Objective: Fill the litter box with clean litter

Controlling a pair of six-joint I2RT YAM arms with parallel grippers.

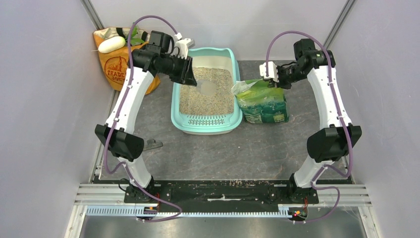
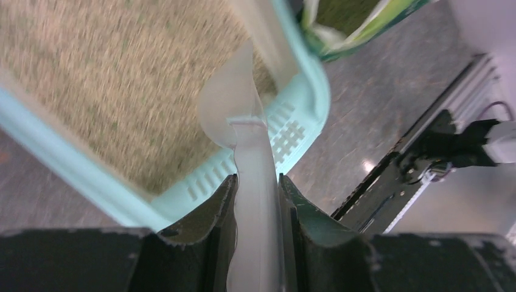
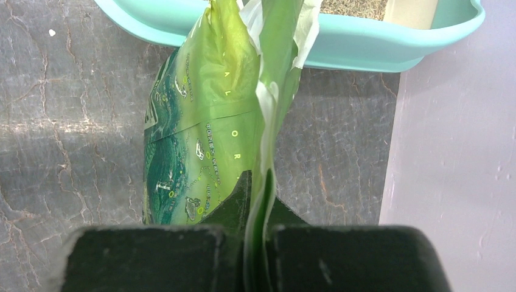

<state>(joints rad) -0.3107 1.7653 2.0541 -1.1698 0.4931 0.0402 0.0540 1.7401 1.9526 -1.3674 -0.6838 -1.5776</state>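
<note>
The large rectangular mint-teal plastic litter box (image 1: 206,130) is set at the middle of the grey tabletop (image 1: 223,153). The fine beige-tan clean litter (image 1: 205,101) is spread across its floor. The left tool (image 2: 257,182) is clenched on the handle of a clear plastic scoop (image 2: 231,103), whose bowl is held above the litter inside the box. The right tool (image 3: 258,194) is pinched on the top edge of a green printed plastic bag (image 3: 201,121), which stands just beside the box's right wall.
</note>
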